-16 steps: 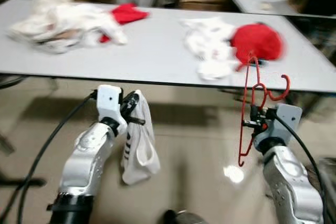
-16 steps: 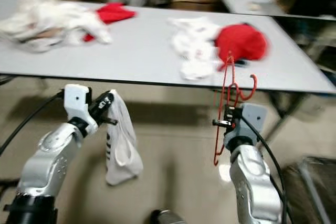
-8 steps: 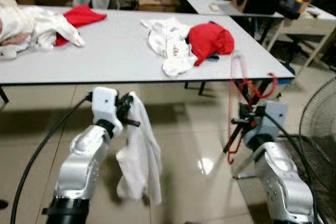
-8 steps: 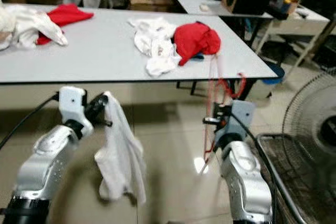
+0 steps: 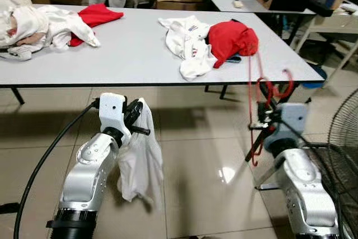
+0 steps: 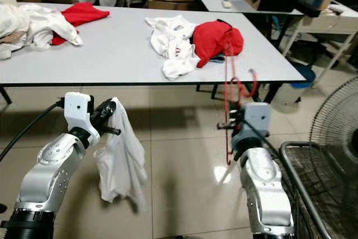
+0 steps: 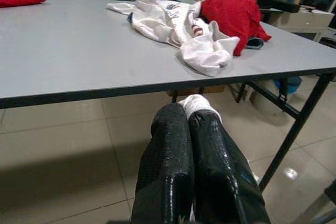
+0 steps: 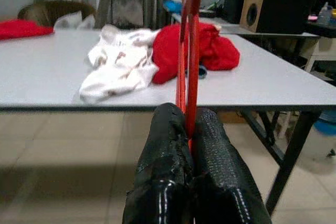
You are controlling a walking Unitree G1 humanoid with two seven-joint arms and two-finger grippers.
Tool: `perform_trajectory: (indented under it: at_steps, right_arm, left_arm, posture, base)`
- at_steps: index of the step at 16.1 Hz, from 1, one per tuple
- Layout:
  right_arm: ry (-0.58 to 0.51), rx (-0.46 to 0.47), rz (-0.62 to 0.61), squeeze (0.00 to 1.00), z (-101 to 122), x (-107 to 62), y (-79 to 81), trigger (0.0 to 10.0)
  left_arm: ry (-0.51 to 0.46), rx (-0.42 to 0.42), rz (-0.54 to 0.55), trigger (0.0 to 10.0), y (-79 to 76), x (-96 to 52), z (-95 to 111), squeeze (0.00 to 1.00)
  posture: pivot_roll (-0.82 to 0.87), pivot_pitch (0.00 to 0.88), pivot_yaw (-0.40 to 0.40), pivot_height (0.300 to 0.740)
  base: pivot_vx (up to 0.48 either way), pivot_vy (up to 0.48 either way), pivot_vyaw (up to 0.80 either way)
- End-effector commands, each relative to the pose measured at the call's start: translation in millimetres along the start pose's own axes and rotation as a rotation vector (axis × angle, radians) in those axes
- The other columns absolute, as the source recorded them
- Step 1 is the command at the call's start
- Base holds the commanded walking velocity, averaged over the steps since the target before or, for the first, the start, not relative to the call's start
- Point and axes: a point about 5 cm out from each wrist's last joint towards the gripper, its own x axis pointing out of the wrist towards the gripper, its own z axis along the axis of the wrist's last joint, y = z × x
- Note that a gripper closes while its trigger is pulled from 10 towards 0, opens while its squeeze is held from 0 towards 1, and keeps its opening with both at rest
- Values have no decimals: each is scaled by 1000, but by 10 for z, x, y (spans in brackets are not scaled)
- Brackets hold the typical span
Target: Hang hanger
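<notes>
Holding stage, I'd say: right end effector (image 5: 263, 122) pinches the thin red plastic hanger (image 5: 253, 110) upright at frame right, left end effector (image 5: 136, 117) clamps a limp white garment (image 5: 140, 160) lower left. Actual hanging's not done.

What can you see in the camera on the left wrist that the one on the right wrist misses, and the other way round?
The left wrist view has the left gripper, its fingers shut on a white garment. The right wrist view has the right gripper, fingers shut on a red hanger. Both share the grey table and its white and red clothes pile.
</notes>
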Motion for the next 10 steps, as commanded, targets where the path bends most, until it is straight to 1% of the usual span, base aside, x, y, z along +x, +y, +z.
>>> perform_trajectory:
  at_steps: [1,2,3,4,7,9,10]
  right_arm:
    - [-67,15,-34,0,120,24,-29,10000]
    - [-72,49,-31,0,133,31,-23,10000]
    - [-62,60,-45,0,130,29,-29,10000]
    - [-11,138,15,0,72,0,15,10000]
    - [59,122,-7,0,-74,-46,20,10000]
    - [74,129,-3,0,-86,-36,29,10000]
    - [85,117,0,0,-98,-34,29,10000]
  left_arm:
    - [-36,20,-10,10000,-8,41,94,0]
    - [-37,24,-15,10000,-11,49,102,0]
    - [-37,28,-18,10000,-14,53,108,0]
    - [-41,34,-25,10000,-27,64,121,0]
    - [-33,32,-32,10000,-57,27,67,0]
    - [-31,37,-34,10000,-48,26,67,0]
    - [-31,39,-34,10000,-41,26,66,0]
  posture:
    - [-156,0,-38,740]
    - [-154,0,-37,740]
    - [-153,0,-37,740]
    - [-150,0,-41,740]
    - [-150,0,-43,740]
    - [-148,0,-44,740]
    - [-150,0,-43,740]
  base:
    - [0,270,0]
    - [0,262,0]
    - [0,270,0]
    - [0,274,0]
    - [0,316,0]
    - [0,368,0]
    - [0,371,0]
